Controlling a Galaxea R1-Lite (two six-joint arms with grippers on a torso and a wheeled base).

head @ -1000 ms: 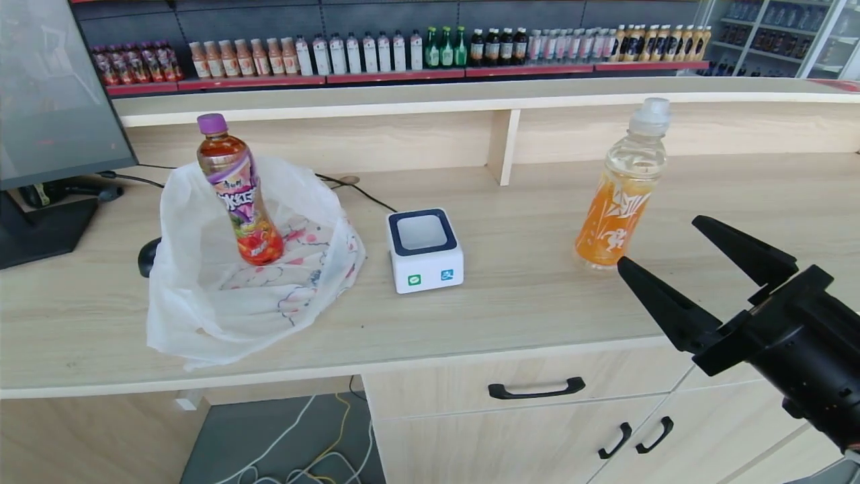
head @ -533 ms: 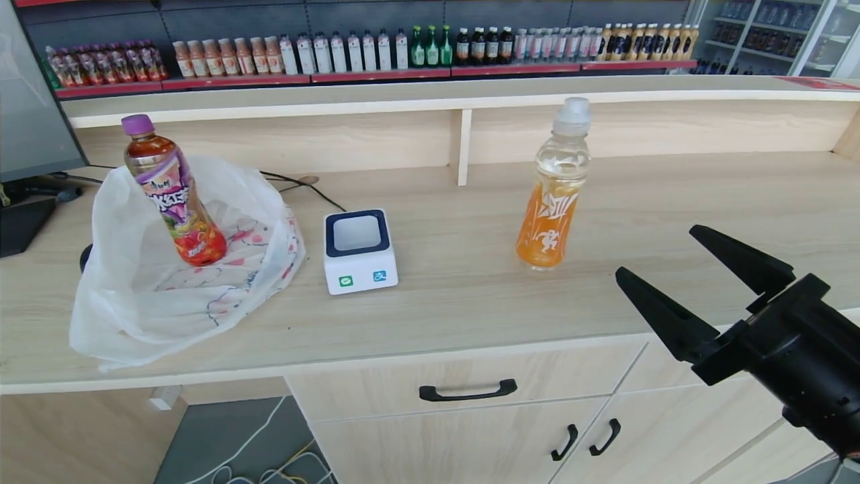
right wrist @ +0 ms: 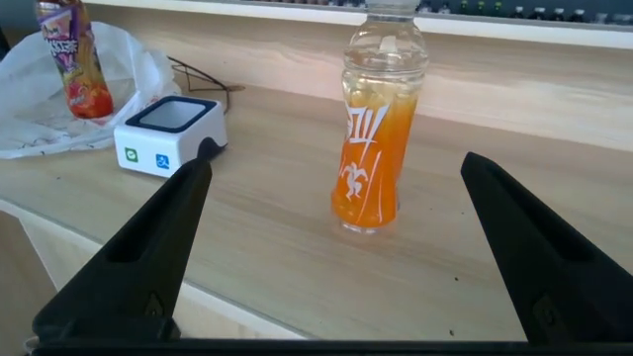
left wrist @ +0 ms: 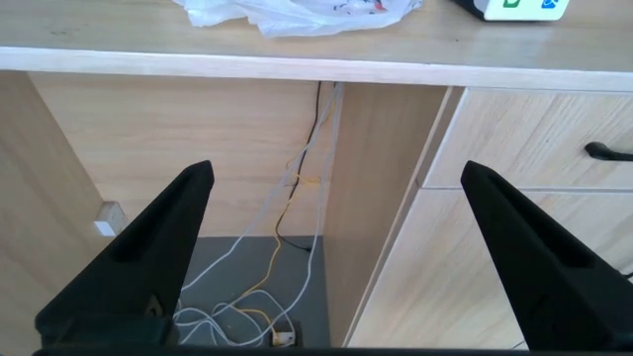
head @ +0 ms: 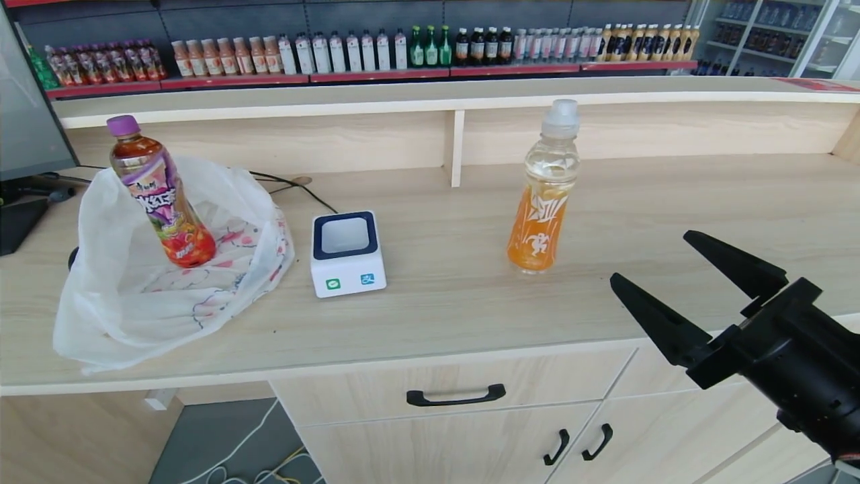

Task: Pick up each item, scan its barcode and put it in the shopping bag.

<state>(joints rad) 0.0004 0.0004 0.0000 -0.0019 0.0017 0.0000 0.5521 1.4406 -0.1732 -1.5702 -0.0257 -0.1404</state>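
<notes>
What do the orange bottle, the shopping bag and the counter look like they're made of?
Orange bottle: clear glossy plastic, likely; the liquid and the empty neck show through.
Shopping bag: thin translucent white plastic film, crumpled and creased.
Counter: pale matte wood-grain surface, perhaps laminate or wood.

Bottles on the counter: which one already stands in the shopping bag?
The purple-capped bottle, standing inside the white shopping bag; the orange bottle stands outside it on the bare counter.

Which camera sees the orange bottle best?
The right wrist view: the orange bottle is close and big, though its cap is cut off. The head view shows it whole but farther off, upright on the counter. The left wrist view looks under the counter.
</notes>
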